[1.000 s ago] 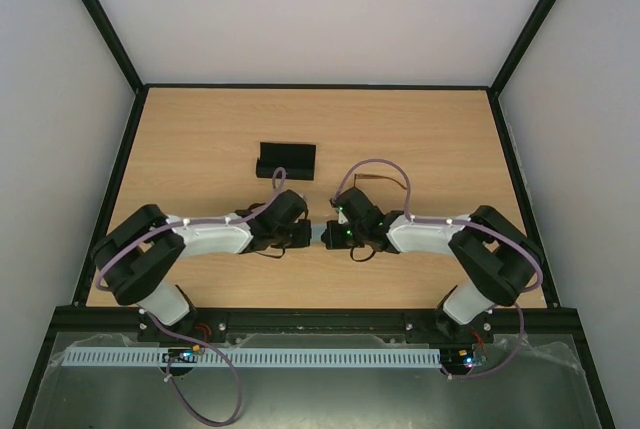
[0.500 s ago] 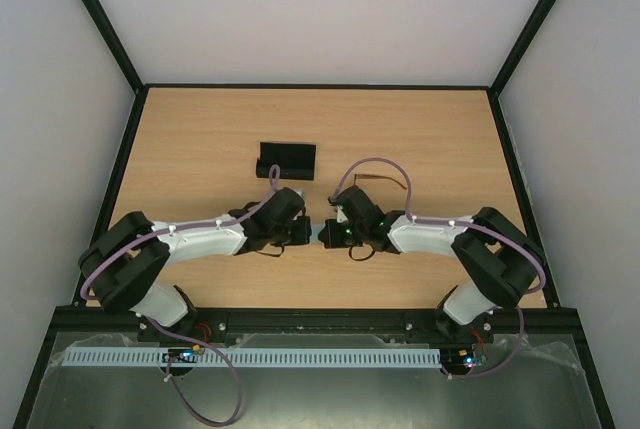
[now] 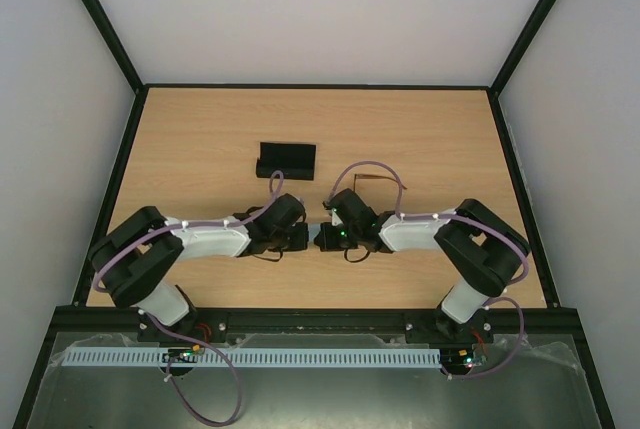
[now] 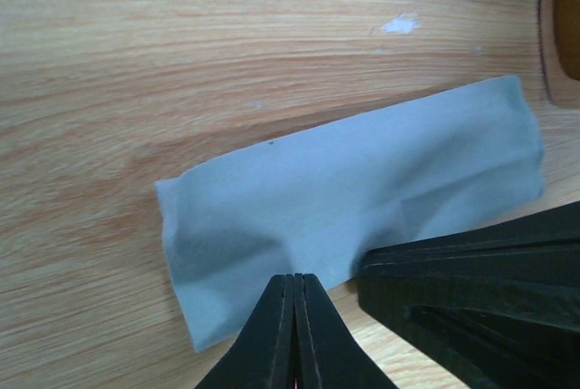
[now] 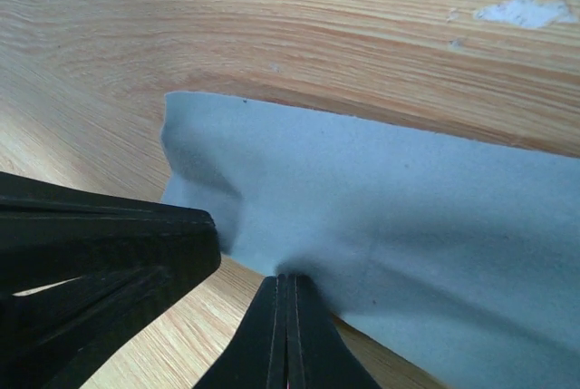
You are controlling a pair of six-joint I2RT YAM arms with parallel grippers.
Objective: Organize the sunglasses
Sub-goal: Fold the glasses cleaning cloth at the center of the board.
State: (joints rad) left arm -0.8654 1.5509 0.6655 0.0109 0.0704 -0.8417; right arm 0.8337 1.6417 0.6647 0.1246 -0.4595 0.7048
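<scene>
Blue cloth (image 4: 362, 180) pinched by left gripper (image 4: 295, 278), right gripper (image 5: 285, 278).

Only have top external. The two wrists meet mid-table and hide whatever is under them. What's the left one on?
Observer: In the left wrist view, the left gripper has its jaws shut on the near edge of a light blue cloth, which puckers at the pinch.
Operator: And the right?
Observer: In the right wrist view, the right gripper has its jaws shut on the edge of that same cloth, close beside the left one.
Operator: Cloth spread out or folded?
Observer: It's an oblong strip that looks folded over, lying on the table.
</scene>
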